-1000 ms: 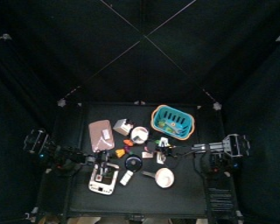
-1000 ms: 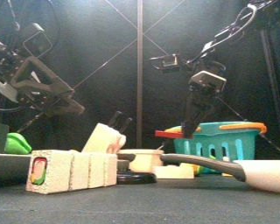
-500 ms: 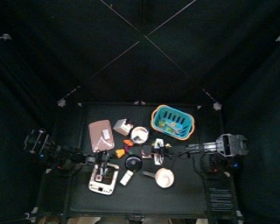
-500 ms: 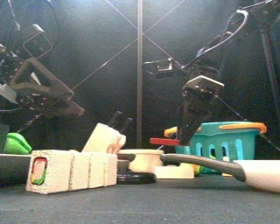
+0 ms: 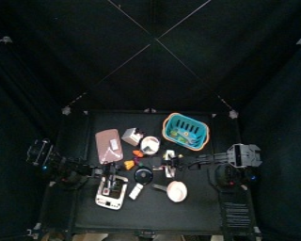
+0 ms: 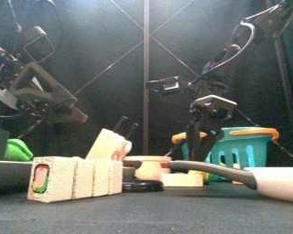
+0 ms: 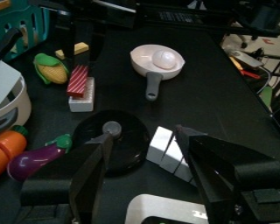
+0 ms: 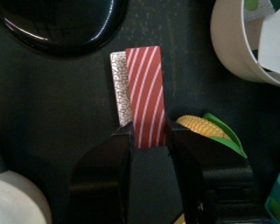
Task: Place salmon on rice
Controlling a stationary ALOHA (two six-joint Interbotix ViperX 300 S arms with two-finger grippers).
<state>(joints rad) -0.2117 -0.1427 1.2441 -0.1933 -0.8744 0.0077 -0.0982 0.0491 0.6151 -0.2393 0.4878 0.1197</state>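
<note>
1. Hanging the right gripper (image 8: 149, 133) low over the table, pointing down, with its jaws spread apart.
2. Straddling the near end of the salmon (image 8: 146, 87), a red slab with thin white stripes, one jaw at each long edge, pinching it.
3. Held up off the table and running straight out from between those jaws, with the rice (image 8: 119, 86) showing as a pale speckled strip touching one long edge; beside the slab or partly beneath it cannot be told.
4. Resting just beside one jaw, a yellow corn cob (image 8: 206, 126) with a green leaf.
5. Sitting farther out past the corn, a white bowl (image 8: 250, 48), and across from it, beyond the slab's far end, a black lid (image 8: 55, 22).
6. Showing in the front view a teal basket (image 6: 241, 146) close behind this arm.
7. Hovering well apart on the other side, the left gripper (image 7: 149, 144), jaws wide open and empty, facing a black lid (image 7: 108, 140) and white blocks (image 7: 166, 150).
</note>
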